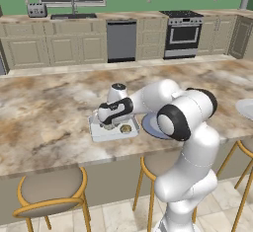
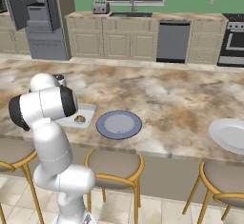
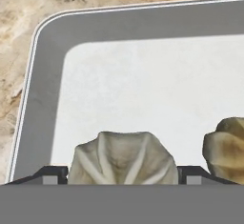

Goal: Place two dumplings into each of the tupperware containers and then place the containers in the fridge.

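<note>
- The fridge (image 2: 40, 20) is standing open at the far wall, well apart from the island counter (image 1: 44, 117) where the arm is working.
- The blue plate (image 2: 119, 125) is lying bare on the counter, just beside the container (image 3: 47, 89).
- The container is sitting flat on the counter under the hand; it is looking like thin, light plastic that may flex, so I would take it by a rim wall, level, and not by a corner.
- Two dumplings are resting inside it: one dumpling (image 3: 123, 157) between the finger tips, the second dumpling (image 3: 228, 146) just beside it.
- The gripper (image 3: 123, 173) is hovering low with its jaws closed on the first dumpling, seemingly pinching it.
- The dumplings are looking soft, pleated and easy to crush; I would hold one lightly across its widest middle.
</note>
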